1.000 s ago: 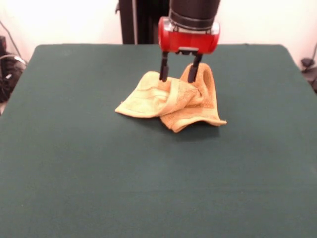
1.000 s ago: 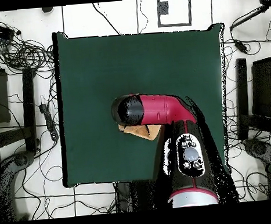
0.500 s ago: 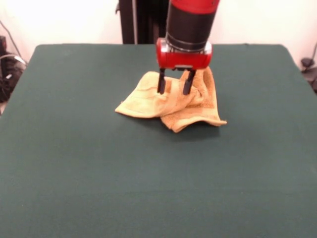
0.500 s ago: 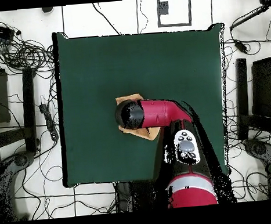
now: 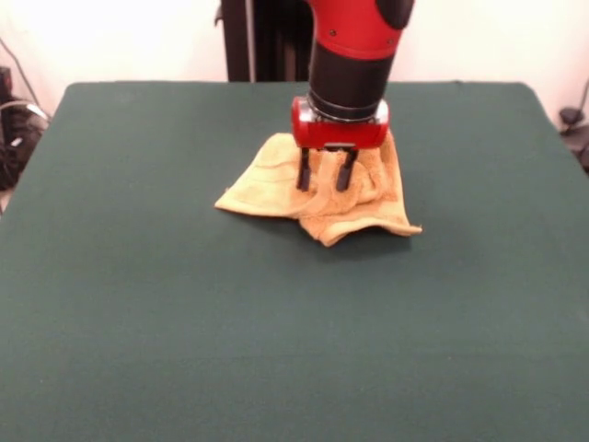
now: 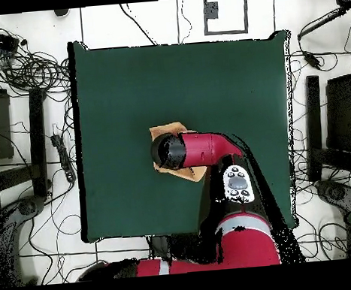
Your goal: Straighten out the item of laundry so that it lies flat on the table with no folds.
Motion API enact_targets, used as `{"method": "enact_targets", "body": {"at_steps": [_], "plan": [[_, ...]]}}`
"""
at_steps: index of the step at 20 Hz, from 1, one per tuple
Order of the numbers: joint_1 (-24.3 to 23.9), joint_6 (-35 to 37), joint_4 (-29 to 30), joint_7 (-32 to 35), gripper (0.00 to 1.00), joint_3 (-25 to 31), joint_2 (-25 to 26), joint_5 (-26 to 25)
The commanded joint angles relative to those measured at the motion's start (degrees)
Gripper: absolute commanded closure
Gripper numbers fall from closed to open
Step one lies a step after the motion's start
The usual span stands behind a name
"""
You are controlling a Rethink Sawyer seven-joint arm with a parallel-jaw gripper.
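On table: crumpled towel, open tool pressing into folds.

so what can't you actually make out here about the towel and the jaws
- Overhead view: the arm covers most of the towel; the gripper is hidden under it.
- Front view: the gripper blocks the towel's middle; whether cloth sits between the jaws is unclear.
- Front view: the middle of the towel's far edge is hidden behind the gripper.

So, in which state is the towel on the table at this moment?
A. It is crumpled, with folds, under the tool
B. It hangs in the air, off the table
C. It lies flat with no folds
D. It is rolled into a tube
A: the towel lies bunched with folds on the table, and the open tool stands down in its middle.
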Motion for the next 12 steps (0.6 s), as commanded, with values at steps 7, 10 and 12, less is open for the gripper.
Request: {"method": "enact_targets", "body": {"at_steps": [7, 10, 12], "plan": [[0.8, 5.0, 4.5, 6.0, 1.0, 4.8, 0.4, 1.0], [2.2, 7.2, 6.6, 7.6, 1.0, 3.3, -2.7, 1.6], [2.8, 7.1, 8.5, 9.1, 1.0, 2.5, -3.9, 2.0]]}}
